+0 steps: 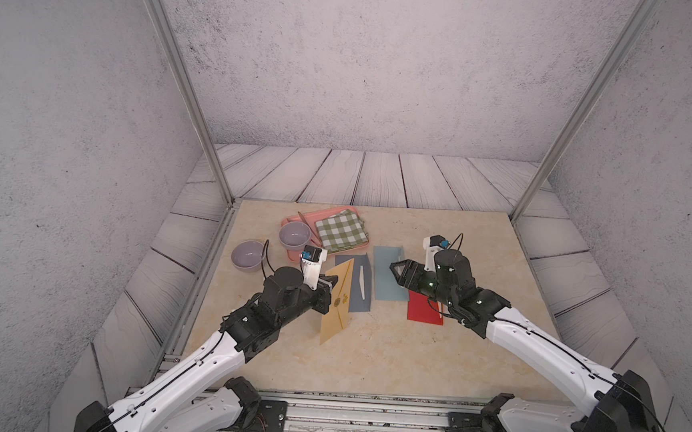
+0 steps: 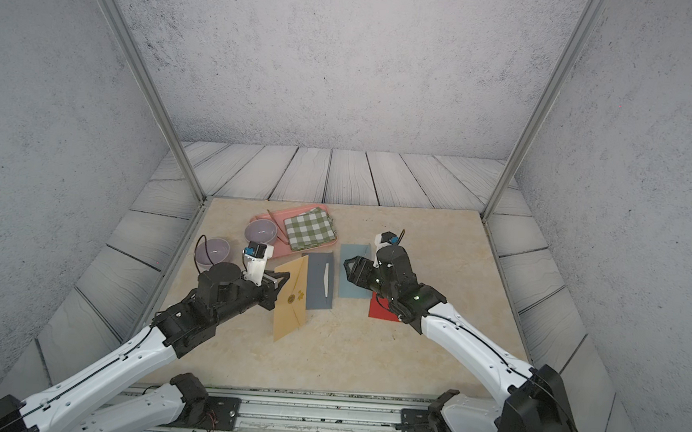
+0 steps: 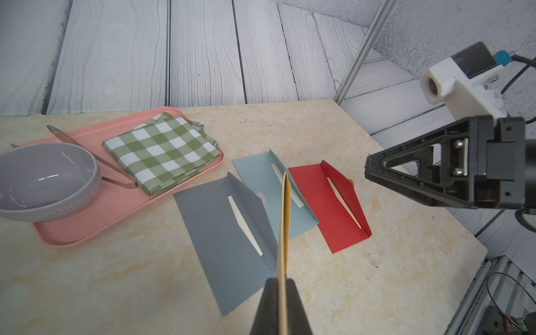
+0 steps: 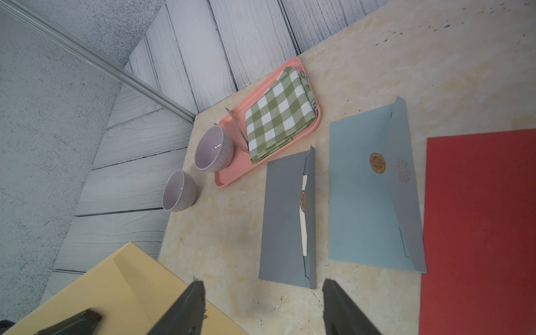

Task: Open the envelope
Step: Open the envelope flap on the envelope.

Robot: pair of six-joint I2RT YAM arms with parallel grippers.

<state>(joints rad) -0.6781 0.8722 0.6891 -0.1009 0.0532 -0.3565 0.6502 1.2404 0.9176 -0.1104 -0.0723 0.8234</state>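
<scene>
**Envelope held up, flap not yet taken**

Left wrist view: nearest the lens, the left tool [image 3: 282, 285] is clamped on the edge of the yellow envelope [image 3: 285, 217], raised above the worktop [image 3: 130, 284]. Right wrist view: the right tool [image 4: 262, 282] has its fingers apart and empty, near that envelope. In both top views the envelope stands left of centre, its flap [image 1: 333, 291] shut under the seal [image 1: 336, 302]. Next, I judge, the right tool must pinch only the flap and peel it while the left holds firm.

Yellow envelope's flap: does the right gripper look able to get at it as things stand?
Probably yes. The left gripper holds the yellow envelope raised, seal side turned toward the open, empty right gripper, with nothing between them.
</scene>
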